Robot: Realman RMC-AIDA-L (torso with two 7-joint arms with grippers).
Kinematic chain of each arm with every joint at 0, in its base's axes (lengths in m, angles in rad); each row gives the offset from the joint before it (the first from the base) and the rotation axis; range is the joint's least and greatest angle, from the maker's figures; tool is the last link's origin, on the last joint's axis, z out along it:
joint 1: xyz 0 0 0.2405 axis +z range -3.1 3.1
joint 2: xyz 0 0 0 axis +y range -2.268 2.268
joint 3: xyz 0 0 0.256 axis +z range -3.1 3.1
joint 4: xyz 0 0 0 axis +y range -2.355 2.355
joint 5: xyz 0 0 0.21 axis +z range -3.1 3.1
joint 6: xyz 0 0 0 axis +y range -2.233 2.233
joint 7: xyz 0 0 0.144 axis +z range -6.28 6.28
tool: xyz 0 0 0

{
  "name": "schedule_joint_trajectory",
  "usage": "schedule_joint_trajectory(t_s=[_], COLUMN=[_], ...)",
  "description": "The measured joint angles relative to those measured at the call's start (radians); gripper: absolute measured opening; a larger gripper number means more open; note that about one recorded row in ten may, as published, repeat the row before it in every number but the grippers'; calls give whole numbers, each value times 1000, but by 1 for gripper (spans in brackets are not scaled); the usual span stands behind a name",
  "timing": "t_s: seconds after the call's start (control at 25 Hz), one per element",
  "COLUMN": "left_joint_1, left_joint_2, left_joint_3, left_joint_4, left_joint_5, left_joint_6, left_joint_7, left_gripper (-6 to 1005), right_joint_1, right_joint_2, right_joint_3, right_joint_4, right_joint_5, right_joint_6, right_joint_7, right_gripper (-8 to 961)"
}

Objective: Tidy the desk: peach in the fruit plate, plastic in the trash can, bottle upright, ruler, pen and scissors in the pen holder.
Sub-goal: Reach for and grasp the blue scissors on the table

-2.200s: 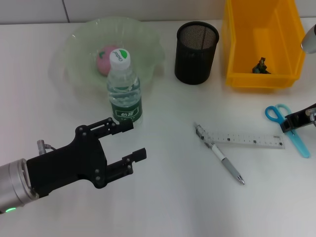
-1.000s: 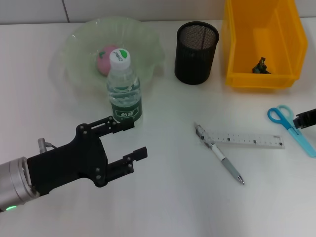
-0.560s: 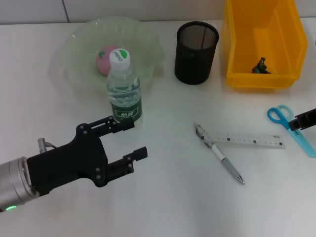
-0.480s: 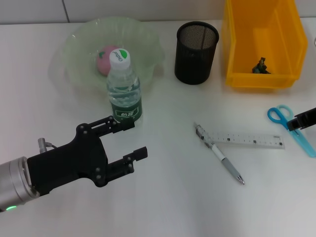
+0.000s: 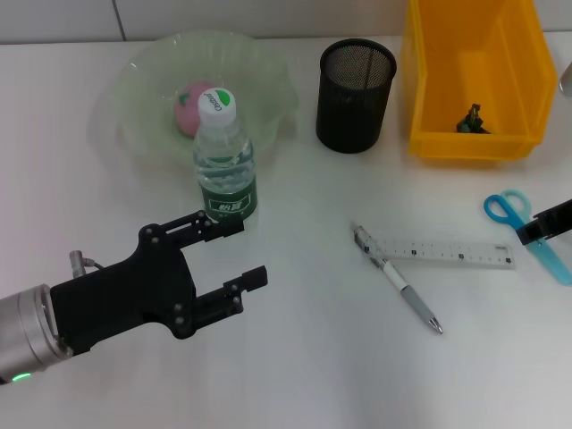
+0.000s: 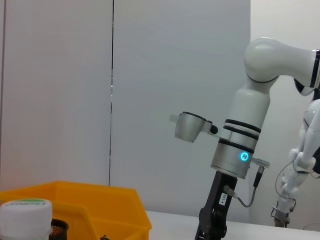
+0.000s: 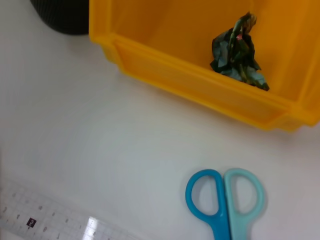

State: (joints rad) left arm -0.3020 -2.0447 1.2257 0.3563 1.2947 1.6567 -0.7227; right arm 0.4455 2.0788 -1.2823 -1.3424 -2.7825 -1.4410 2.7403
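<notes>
right gripper (image 5: 547, 222) over the blue scissors (image 5: 523, 227), its jaws unreadable; left gripper (image 5: 239, 253) spread beside the upright water bottle (image 5: 224, 164).
only the right wrist view shows crumpled plastic (image 7: 239, 50) clearly in the yellow bin (image 7: 200, 90).

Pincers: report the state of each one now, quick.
Left pincer: open, empty, near the upright clear plastic water bottle.
Right pincer: over the blue-handled scissors; open or closed cannot be told.
</notes>
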Motion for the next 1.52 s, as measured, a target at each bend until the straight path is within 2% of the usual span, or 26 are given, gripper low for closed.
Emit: schedule_joint_trajectory(t_s=[0.24,0.92,1.32,1.44,1.52], left_joint_1=[0,0,-1,-1,0], left_joint_2=[0,-2,-1,-2,-2], left_joint_3=[0,0,0,0,-2], left_joint_4=[-2,-3,-3,-3,-3], left_joint_5=[0,0,0,0,0], left_joint_6=[-1,-4,-4,-5,-5], left_joint_7=[0,0,0,0,0], left_gripper=[643,644,644,644,644], right_joint_1=[14,33,40,38,35], right_joint_2=[1,0,0,0,0], right_joint_3=[0,0,0,0,2], right_joint_4=[34,83,94,93,91], right_joint_5=[0,0,0,0,0], right_joint_6=[15,42,48,49,49], right_joint_7=[-5,-7,-7,-8,-8], right_gripper=[452,345,334,204,203])
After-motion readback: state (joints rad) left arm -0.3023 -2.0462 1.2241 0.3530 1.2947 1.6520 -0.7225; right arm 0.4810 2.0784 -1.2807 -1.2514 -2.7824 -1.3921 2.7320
